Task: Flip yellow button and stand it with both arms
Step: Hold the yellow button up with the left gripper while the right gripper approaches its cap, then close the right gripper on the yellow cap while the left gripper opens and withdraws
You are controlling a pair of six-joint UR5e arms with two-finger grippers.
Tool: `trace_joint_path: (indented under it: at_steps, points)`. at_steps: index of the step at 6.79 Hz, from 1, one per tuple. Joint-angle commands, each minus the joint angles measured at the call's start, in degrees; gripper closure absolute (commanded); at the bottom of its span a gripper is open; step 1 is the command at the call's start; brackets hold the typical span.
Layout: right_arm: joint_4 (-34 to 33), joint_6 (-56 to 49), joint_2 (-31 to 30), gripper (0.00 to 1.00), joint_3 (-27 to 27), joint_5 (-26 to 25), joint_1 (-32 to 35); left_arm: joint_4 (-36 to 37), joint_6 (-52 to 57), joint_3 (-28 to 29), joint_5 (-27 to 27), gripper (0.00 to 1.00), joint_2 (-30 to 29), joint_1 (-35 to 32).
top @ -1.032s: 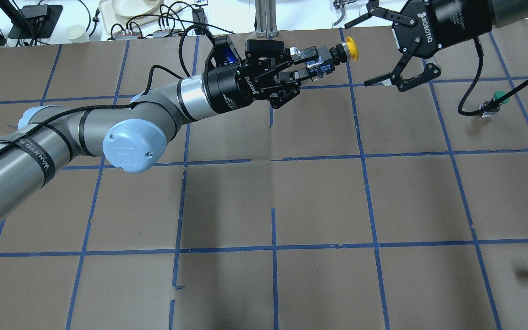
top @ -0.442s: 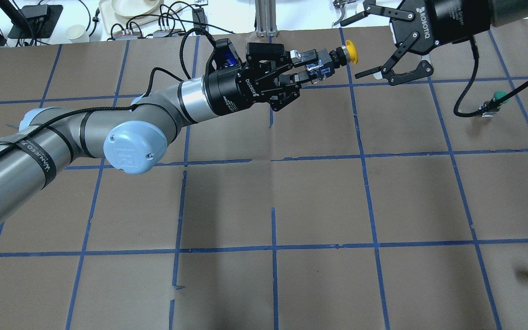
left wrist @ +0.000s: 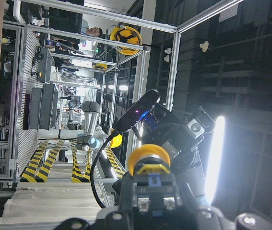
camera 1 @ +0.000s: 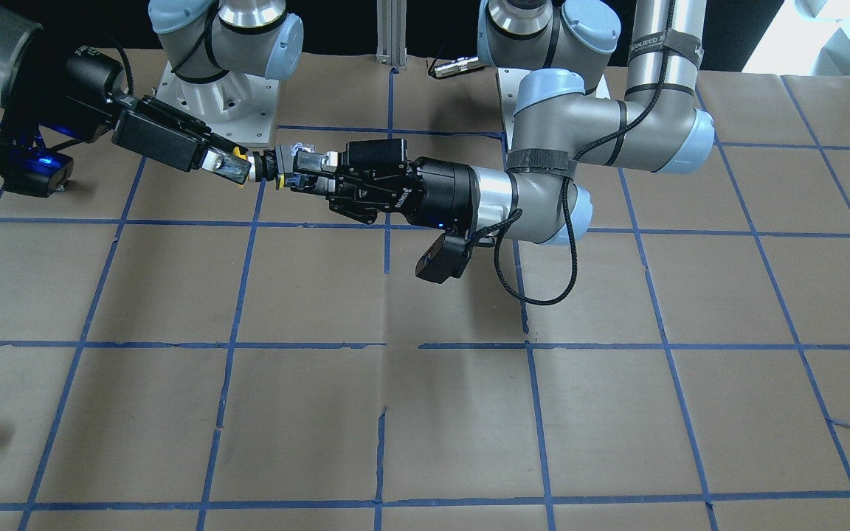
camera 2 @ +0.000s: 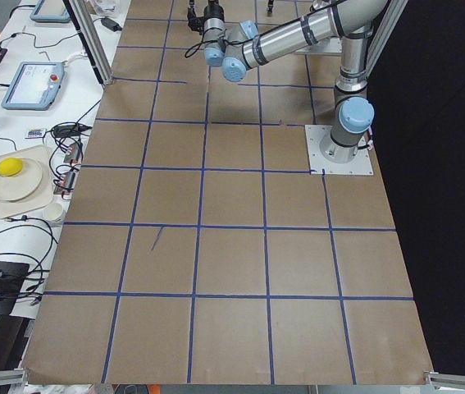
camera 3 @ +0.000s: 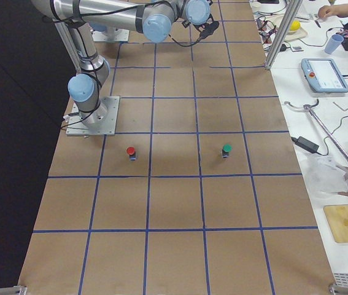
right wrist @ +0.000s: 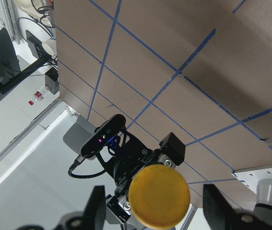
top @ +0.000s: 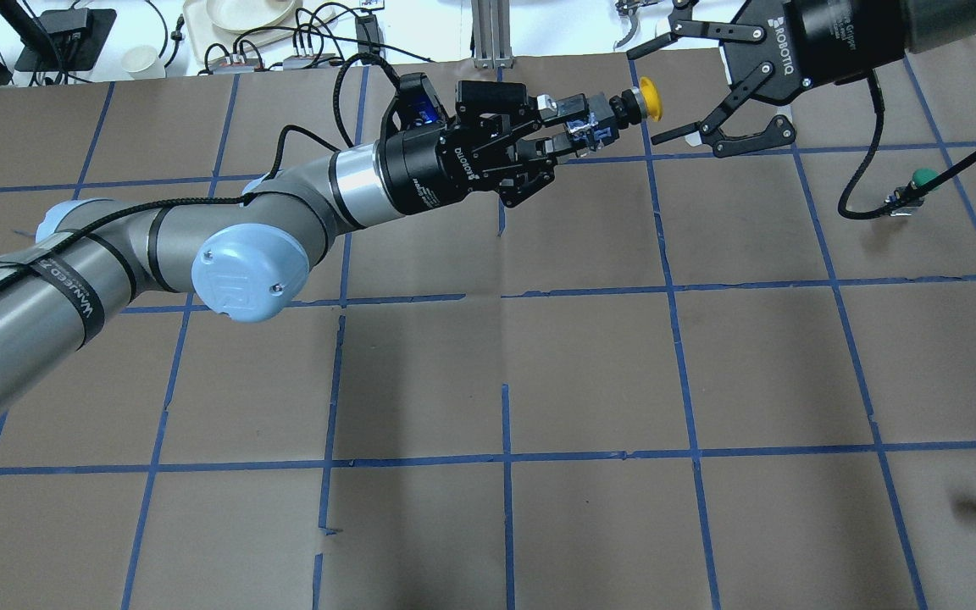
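Yellow button (top: 634,102) sideways in the air over the far side of the table (top: 590,364), body clamped in my left gripper (top: 579,124); cap faces my right gripper (top: 646,96), fingers wide either side, not touching

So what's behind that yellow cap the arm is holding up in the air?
Behind the cap of the yellow button sits a black collar, then a dark block body. The left hand clamps that block, so its back end is hidden inside the grip.
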Motion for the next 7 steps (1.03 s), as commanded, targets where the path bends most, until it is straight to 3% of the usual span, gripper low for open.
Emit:
trace_joint_path:
  at_steps: [1, 2, 3, 4, 7]
  points:
    - [0.65, 0.03, 0.06, 0.55, 0.0, -0.09, 0.0, -0.04, 0.02, -0.12, 0.1, 0.84, -0.08, 0.0]
    - [0.65, 0.03, -0.02, 0.62, 0.0, -0.09, -0.09, -0.04, 0.11, -0.64, 0.1, 0.81, 0.35, 0.0]
    - [0.65, 0.03, -0.03, 0.65, 0.0, 0.0, -0.09, 0.05, 0.11, -0.82, 0.1, 0.68, 0.36, 0.0]
    - [0.65, 0.03, -0.03, 0.65, -0.08, 0.0, -0.09, 0.05, 0.11, -0.74, 0.19, 0.01, 0.62, 0.17]
    - [0.39, 0.03, 0.41, 0.65, -0.96, -0.52, -0.7, -0.22, -4.0, -0.65, 0.8, 0.0, 0.88, 0.44]
